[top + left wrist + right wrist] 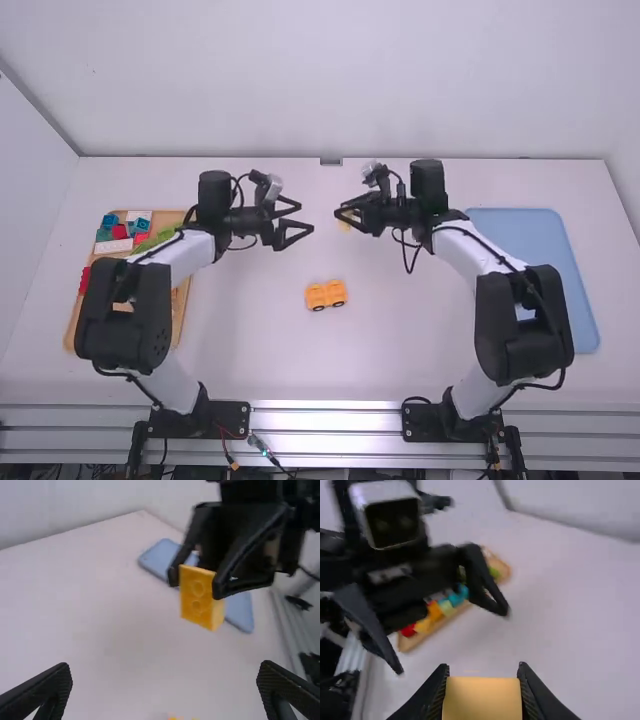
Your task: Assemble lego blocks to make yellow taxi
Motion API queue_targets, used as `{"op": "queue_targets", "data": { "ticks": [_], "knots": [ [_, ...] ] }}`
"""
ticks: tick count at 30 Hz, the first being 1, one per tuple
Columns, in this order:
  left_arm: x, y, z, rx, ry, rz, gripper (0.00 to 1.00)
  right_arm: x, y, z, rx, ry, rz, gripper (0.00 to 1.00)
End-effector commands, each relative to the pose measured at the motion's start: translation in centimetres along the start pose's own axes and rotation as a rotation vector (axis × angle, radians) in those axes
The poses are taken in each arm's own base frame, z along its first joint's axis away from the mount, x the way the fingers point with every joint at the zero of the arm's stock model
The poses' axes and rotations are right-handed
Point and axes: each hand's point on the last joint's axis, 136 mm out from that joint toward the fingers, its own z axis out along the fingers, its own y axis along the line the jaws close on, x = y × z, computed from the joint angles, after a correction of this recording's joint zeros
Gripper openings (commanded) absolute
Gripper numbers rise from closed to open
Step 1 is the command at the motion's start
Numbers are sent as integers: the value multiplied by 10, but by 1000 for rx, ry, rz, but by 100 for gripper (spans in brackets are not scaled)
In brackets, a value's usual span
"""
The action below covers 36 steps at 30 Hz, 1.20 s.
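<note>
Background: a pale wall (pixel 320 80) is seen behind the work area.
Surface: a white table (pixel 250 350) is shown, bordered along its near side by metal rails (pixel 325 420).
Wheeled yellow assembly: two orange-yellow sections with dark wheels (pixel 326 295) are placed on the table near its middle, between the two arms and nearer the camera than both hands.
Right hand (pixel 341 217): it is closed on a yellow block (pixel 196 597), which is gripped between the two fingertips and held above the table; two round features are visible on the block's face in the left wrist view.
Left hand (pixel 308 217): the fingers are spread wide, with nothing held between them; it is pointed toward the right hand, and the two are set apart by a gap.
Wooden tray (pixel 179 325): it is positioned at the left of the table, partly covered by the left arm (pixel 125 310). Assorted pieces are contained in it, among them red (pixel 120 231), white (pixel 113 246), teal and green (pixel 158 240); yellow and orange ones are also seen in the right wrist view.
Blue tray (pixel 535 235): it is laid on the table at the right, partly covered by the right arm (pixel 520 325).
</note>
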Motion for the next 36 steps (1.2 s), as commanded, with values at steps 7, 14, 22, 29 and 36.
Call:
{"op": "queue_targets", "data": {
  "ticks": [7, 14, 22, 29, 36],
  "knots": [
    [2, 54, -27, -255, 4, -6, 99, 39, -46, -12, 559, 337, 102, 0],
    [-8, 63, -34, -300, -26, 38, 99, 114, -48, -43, 873, 532, 426, 5],
    [-11, 66, -35, -320, -40, 14, 99, 174, -61, -60, 1012, 462, 831, 0],
    [-10, 66, -35, -318, -39, 5, 99, 210, -54, -69, 1151, 229, 1463, 0],
    [-7, 66, -35, -317, -36, -42, 99, 205, -61, -41, 996, 11, 1763, 0]
  ]
}}
